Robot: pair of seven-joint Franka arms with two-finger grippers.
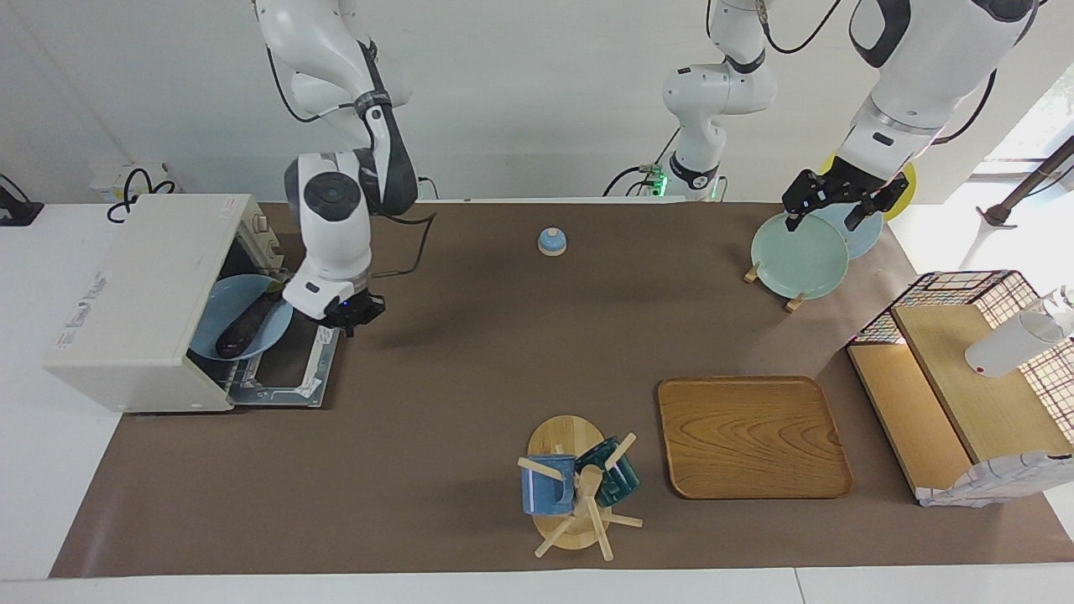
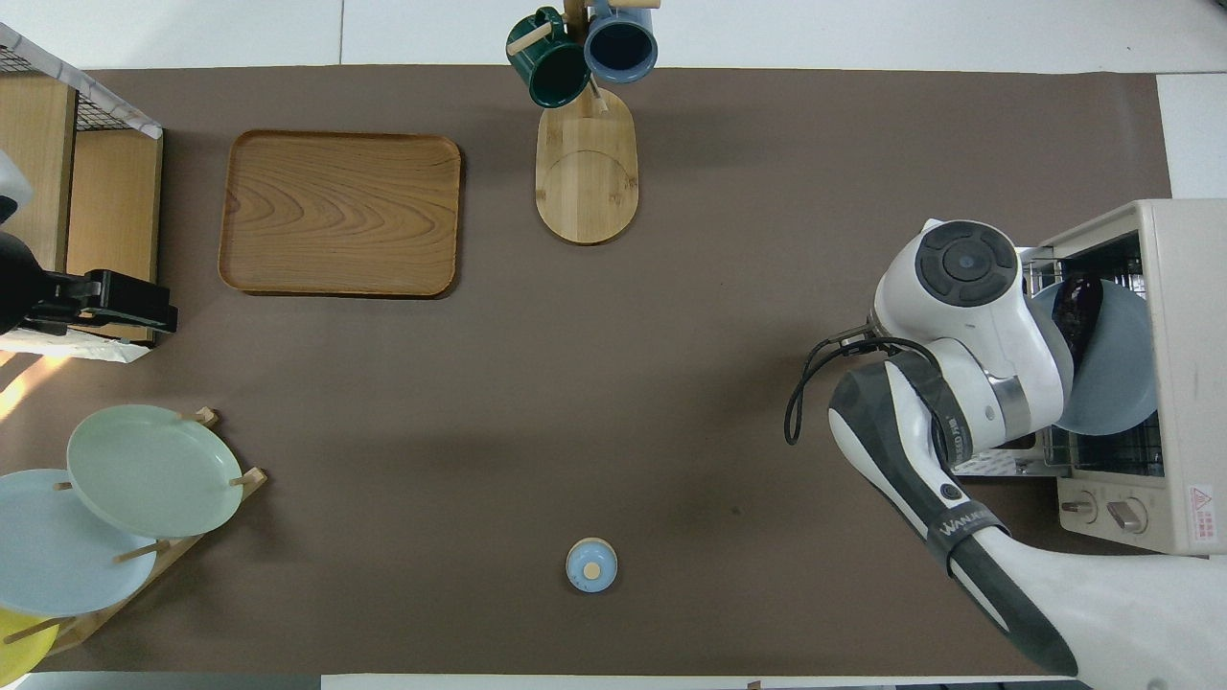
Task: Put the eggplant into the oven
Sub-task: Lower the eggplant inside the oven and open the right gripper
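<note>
The cream-white oven [image 1: 134,294] stands at the right arm's end of the table with its glass door [image 1: 294,369] dropped open. A dark purple eggplant [image 1: 243,329] lies on a light blue plate [image 1: 214,310] in the oven's open mouth. From overhead the eggplant [image 2: 1078,311] and the plate [image 2: 1112,374] are partly covered by the right arm, beside the oven [image 2: 1189,364]. My right gripper [image 1: 352,321] is shut and holds nothing, above the door's edge nearest the table's middle. My left gripper [image 1: 822,220] waits open between the plate rack and the tray.
A small blue bell [image 1: 551,242] sits near the robots at mid-table. A mug stand [image 1: 575,486], a wooden tray [image 1: 753,436] and a wire-and-wood shelf [image 1: 965,394] stand farther out. A green plate [image 1: 799,256] leans in a rack.
</note>
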